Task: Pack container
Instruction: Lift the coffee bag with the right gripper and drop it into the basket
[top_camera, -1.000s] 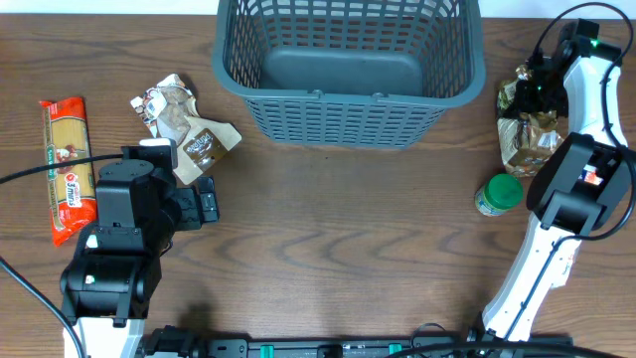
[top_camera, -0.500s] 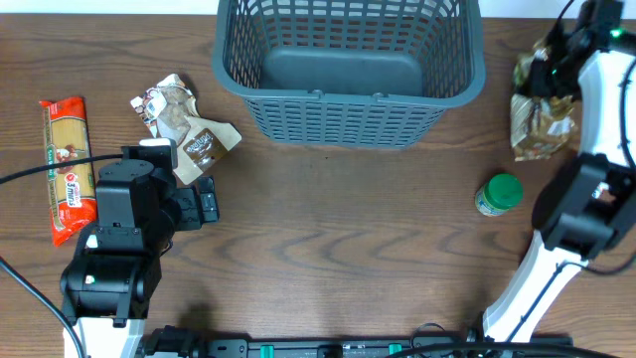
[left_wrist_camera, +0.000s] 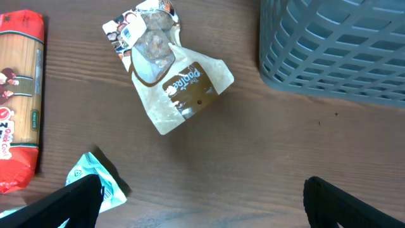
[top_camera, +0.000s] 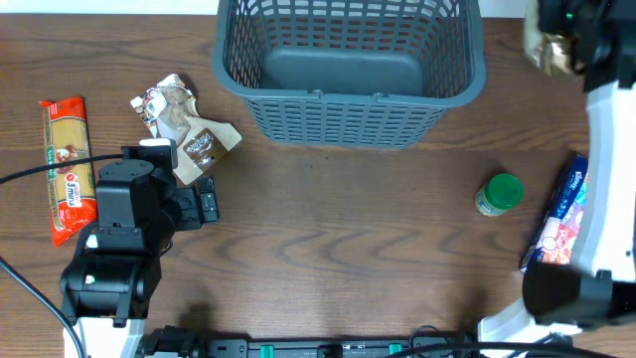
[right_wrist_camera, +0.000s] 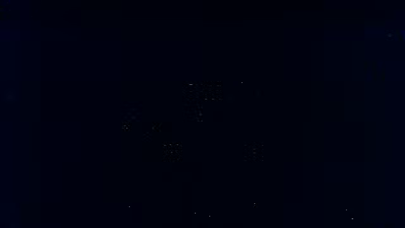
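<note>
The dark grey-blue slotted basket [top_camera: 348, 124] stands at the back middle with nothing in it; its corner shows in the left wrist view [left_wrist_camera: 335, 50]. My right gripper [top_camera: 568, 30] is raised at the far right back, shut on a crumpled gold-brown packet [top_camera: 550, 50] held just right of the basket's rim. The right wrist view is black. My left gripper [top_camera: 206, 202] [left_wrist_camera: 202, 199] is open and empty, high over the table, just in front of a brown-and-white snack packet [top_camera: 189, 124] [left_wrist_camera: 171, 82].
A red spaghetti pack [top_camera: 65, 164] [left_wrist_camera: 16, 95] lies at the far left. A teal packet corner [left_wrist_camera: 95, 180] sits by my left finger. A green-lidded jar [top_camera: 499, 194] and a blue packet [top_camera: 561, 214] lie at the right.
My right gripper has lifted the gold-brown packet off the table and carried it back and up. A blue packet at the right is now uncovered. The left arm has not moved.
</note>
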You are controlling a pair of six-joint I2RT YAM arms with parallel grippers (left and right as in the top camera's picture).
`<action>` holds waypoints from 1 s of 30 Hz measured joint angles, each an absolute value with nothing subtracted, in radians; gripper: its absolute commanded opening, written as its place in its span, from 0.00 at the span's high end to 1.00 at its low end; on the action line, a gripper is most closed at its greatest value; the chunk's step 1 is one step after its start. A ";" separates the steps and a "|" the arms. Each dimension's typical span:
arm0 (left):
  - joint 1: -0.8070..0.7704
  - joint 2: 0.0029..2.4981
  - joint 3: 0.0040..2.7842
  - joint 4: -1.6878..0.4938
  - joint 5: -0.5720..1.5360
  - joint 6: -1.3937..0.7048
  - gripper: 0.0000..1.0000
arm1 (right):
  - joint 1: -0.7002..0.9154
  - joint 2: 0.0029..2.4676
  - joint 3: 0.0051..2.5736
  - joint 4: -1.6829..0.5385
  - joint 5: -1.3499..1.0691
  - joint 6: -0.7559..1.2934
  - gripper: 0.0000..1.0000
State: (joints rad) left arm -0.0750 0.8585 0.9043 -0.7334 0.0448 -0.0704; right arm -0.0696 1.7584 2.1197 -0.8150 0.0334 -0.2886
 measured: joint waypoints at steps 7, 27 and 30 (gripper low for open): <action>-0.075 0.859 0.904 -0.733 0.045 -0.070 0.01 | 0.159 1.742 2.119 -0.772 0.010 -0.544 0.99; -0.075 0.859 0.904 -0.733 0.045 -0.070 0.02 | 0.281 2.238 2.116 -0.947 -0.221 -0.752 0.99; -0.075 0.859 0.904 -0.733 0.045 -0.070 0.02 | 0.281 2.296 2.110 -0.977 -0.221 -0.749 0.70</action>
State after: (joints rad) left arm -0.0750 0.8585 0.9043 -0.7334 0.0448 -0.0704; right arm 0.2810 2.2963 2.1098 -0.9768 -0.2211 -0.7490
